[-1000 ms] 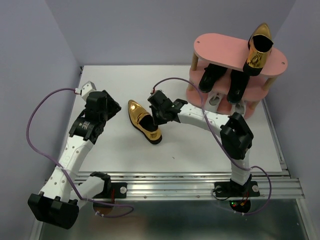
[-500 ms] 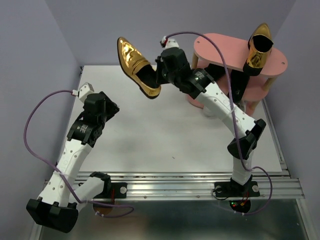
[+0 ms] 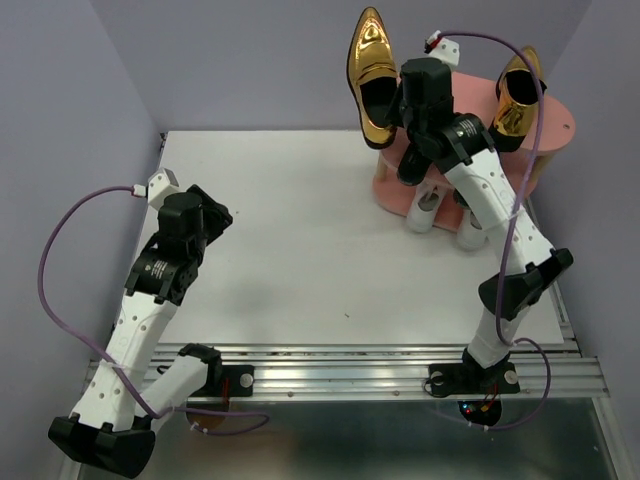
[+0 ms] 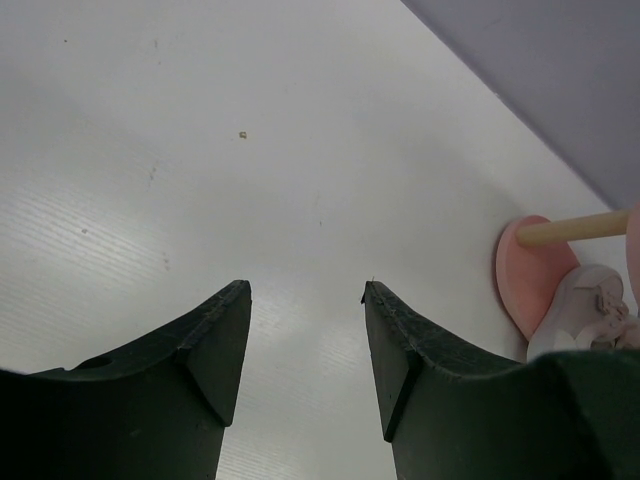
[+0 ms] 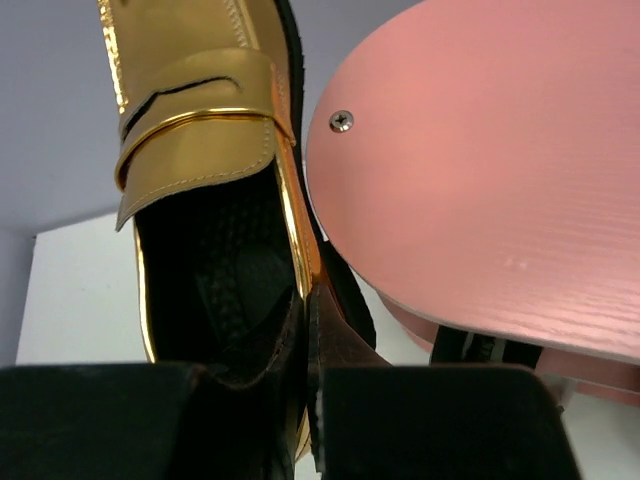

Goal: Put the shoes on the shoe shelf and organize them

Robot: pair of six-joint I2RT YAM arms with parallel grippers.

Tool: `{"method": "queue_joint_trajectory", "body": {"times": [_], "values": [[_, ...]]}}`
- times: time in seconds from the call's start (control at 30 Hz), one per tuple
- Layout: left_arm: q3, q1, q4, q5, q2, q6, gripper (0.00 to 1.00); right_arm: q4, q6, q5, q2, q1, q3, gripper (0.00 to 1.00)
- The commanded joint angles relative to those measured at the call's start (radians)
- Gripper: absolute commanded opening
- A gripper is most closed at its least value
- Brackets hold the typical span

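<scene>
Presently my right gripper [image 5: 305, 380] was clamped on the side wall of one gold loafer [image 5: 200, 130], one finger inside the opening and one outside. I held the shoe in the air, toe pointing away from me, just beside the left end of the shoe shelf's [image 3: 385, 190] top board [image 5: 480, 160]. It was not yet over the board, and no part of it rested there.

Findings on the shelf, from the overhead view:
- The second gold loafer [image 3: 518, 95] sat at the right end of the top board, tilted and overhanging the near edge.
- A black slip-on [image 3: 410, 165] showed on the middle tier. My right arm hid most of that tier, so I could not confirm its partner.
- Both white sneakers [image 3: 425, 208] sat on the bottom tier, toes projecting toward me.

My left gripper [image 4: 305, 340] hung well above the bare white table [image 3: 300, 250], fingers apart and holding nothing. No shoe lay on the table in any view.

Assessment: the task was nearly complete. The carried loafer appeared to be the last shoe to shelve, and it needed setting down on the open left part of the top board. The tilted loafer on the right would probably want straightening so the pair matched.
</scene>
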Motion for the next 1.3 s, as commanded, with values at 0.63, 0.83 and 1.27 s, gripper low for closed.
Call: {"method": "queue_joint_trajectory", "body": {"times": [0.63,0.83,1.27], "values": [[-0.004,0.007,0.012,0.005,-0.014,0.004,0.59,0.292,0.032,0.255,-0.283,-0.012,-0.145,0.01],[-0.007,0.007,0.015,0.014,-0.011,0.001,0.59,0.292,0.032,0.350,-0.296,-0.021,-0.160,0.01],[-0.013,0.009,0.012,0.018,-0.021,-0.002,0.59,0.347,0.081,0.430,-0.371,-0.073,-0.271,0.01]]}}
